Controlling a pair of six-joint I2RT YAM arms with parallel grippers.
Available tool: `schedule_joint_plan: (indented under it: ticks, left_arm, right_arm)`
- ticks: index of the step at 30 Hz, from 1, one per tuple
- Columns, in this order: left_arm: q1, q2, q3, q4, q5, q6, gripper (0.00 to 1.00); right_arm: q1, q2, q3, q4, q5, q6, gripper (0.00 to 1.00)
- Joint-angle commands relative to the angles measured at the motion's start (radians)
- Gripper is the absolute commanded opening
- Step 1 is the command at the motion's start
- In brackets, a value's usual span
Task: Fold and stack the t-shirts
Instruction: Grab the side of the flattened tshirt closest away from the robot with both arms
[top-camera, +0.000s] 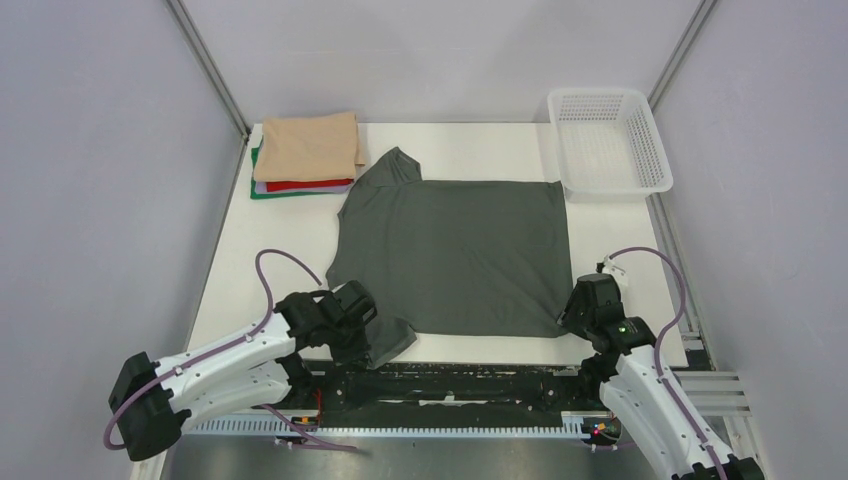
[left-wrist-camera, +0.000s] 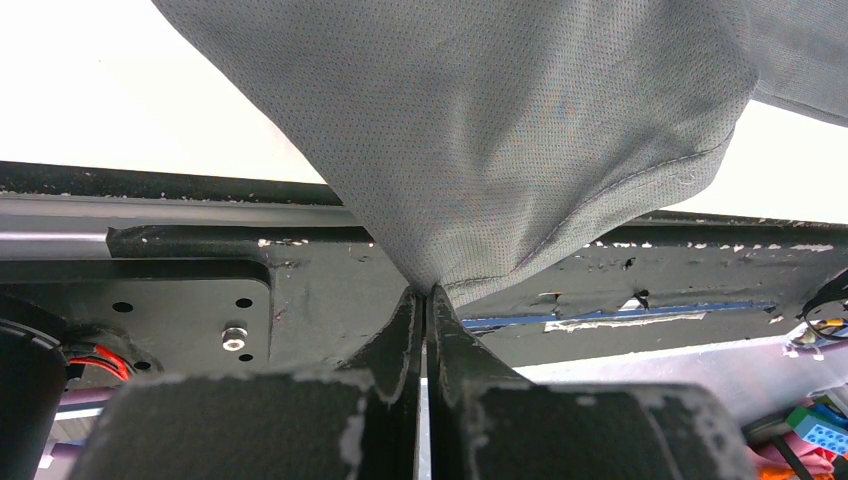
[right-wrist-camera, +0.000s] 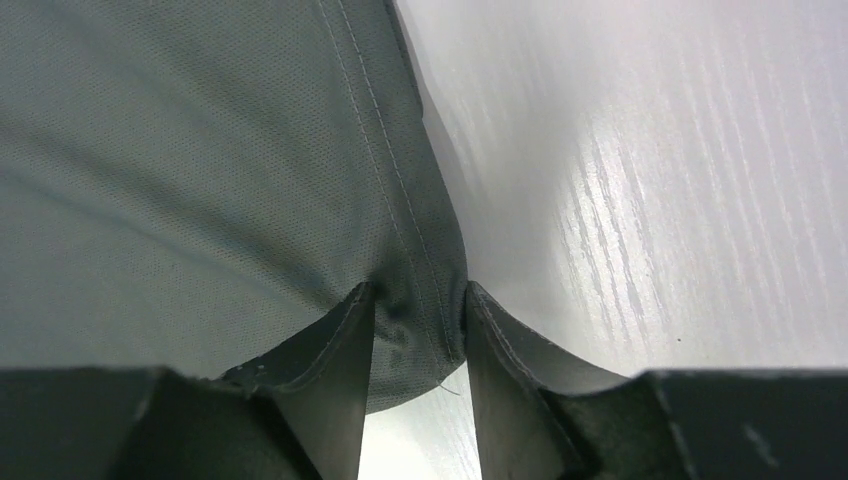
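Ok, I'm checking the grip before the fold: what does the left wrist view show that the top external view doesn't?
Only left wrist: that the left claw is shut tight on a pinch of cloth. Only top external: the folded stack, the white basket, and the right claw at the shirt's near right corner. Both: the charcoal t-shirt and the white table.

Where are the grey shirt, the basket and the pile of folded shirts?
grey shirt (top-camera: 455, 255), top view, middle of its body.
basket (top-camera: 612, 186), top view, near rim.
folded pile (top-camera: 308, 145), top view, tan top shirt.
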Motion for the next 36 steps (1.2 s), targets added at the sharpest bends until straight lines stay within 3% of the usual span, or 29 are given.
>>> schedule_joint_plan:
  ticks: [1,8,17,28,32,36]
  left_arm:
    - [-0.006,-0.014,0.032,-0.012,-0.012,-0.025,0.02]
    - [-0.006,-0.021,0.035,-0.01,-0.017,-0.024,0.02]
    - [-0.006,-0.062,0.009,0.015,-0.016,-0.023,0.02]
    - [-0.006,-0.07,0.015,0.032,-0.02,-0.003,0.02]
    - [-0.006,-0.062,0.025,0.042,-0.027,0.006,0.02]
    - [-0.005,-0.056,0.054,0.057,-0.057,0.028,0.02]
  right_arm:
    - [0.0,0.021,-0.032,-0.024,-0.063,0.02,0.39]
    - [0.0,0.034,0.031,-0.111,-0.017,-0.01,0.43]
    - [0.003,0.081,0.14,-0.23,-0.027,-0.056,0.38]
    - [0.006,0.091,0.047,-0.157,-0.14,-0.019,0.36]
    - [0.006,0.096,0.054,-0.126,-0.107,-0.02,0.26]
    - [0.006,0.106,0.093,-0.115,-0.061,-0.04,0.08]
